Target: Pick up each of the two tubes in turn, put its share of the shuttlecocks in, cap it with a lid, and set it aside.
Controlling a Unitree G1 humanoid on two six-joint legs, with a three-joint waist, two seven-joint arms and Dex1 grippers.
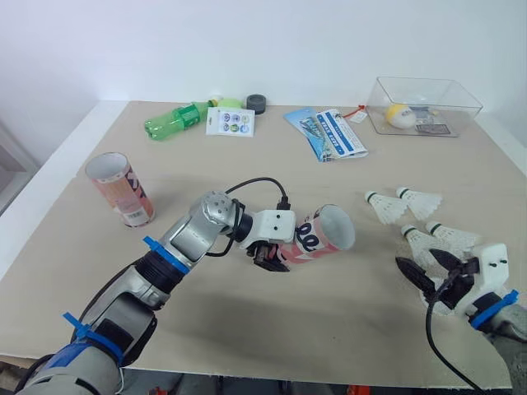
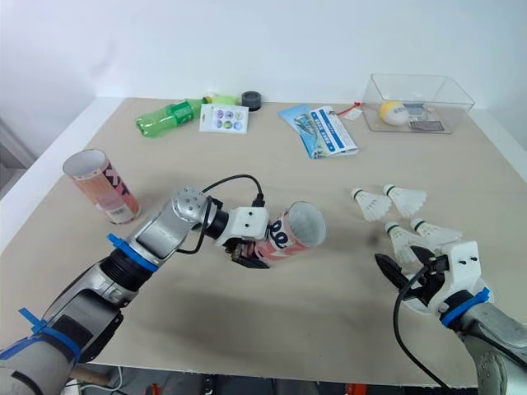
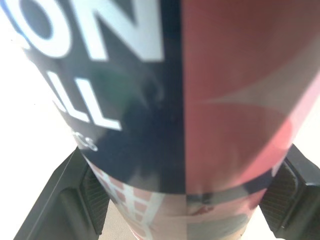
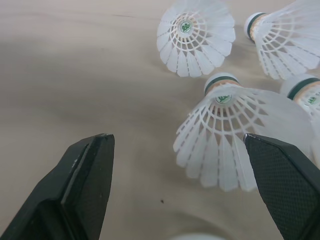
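My left gripper (image 1: 268, 252) is shut on a red, white and navy tube (image 1: 319, 234), held tilted just above the table's middle with its open mouth facing right. In the left wrist view the tube (image 3: 200, 100) sits between both pads (image 3: 95, 200). A second, matching tube (image 1: 121, 189) stands upright at the left, its mouth open. Several white shuttlecocks (image 1: 420, 200) lie at the right. My right gripper (image 1: 430, 267) is open just in front of them, low over the table. In the right wrist view the nearest shuttlecock (image 4: 225, 135) lies ahead of the spread fingers (image 4: 90, 185).
Along the far edge lie a green bottle (image 1: 175, 119), a sticker card (image 1: 230, 122), a dark round cap (image 1: 256, 103), blue leaflets (image 1: 327, 133) and a clear plastic box (image 1: 445, 90) holding a yellow item. Bare tabletop stretches between the held tube and the shuttlecocks.
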